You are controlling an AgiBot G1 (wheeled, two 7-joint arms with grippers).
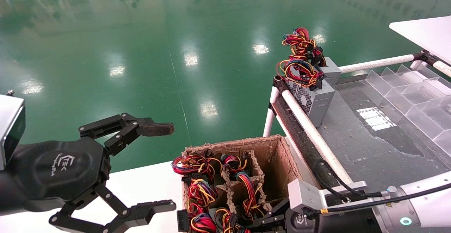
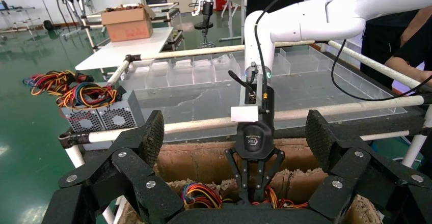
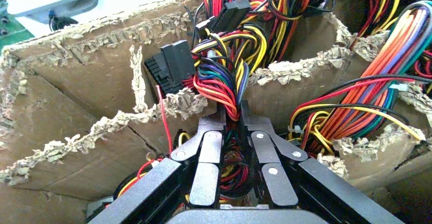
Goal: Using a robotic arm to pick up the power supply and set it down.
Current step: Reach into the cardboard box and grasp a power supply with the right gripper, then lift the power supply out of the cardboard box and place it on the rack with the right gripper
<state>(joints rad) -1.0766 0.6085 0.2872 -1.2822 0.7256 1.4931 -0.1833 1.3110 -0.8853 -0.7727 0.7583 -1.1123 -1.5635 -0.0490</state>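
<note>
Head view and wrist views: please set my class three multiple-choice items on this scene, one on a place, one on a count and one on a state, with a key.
1. Where is the right gripper?
A. Over the green floor
B. Down in the cardboard box
C. On the white table

2. How many power supplies stand on the grey rack bed?
A. None
B. Four
C. Two

3. What state is the left gripper in?
A. Open, holding nothing
B. Shut on wires
C. Shut on a metal box

Key:
1 B: the right wrist view shows its fingers between the box's torn dividers, pinching a wire bundle.
2 C: two silver boxes stand side by side there.
3 A: its fingers are spread wide with nothing between them.
</note>
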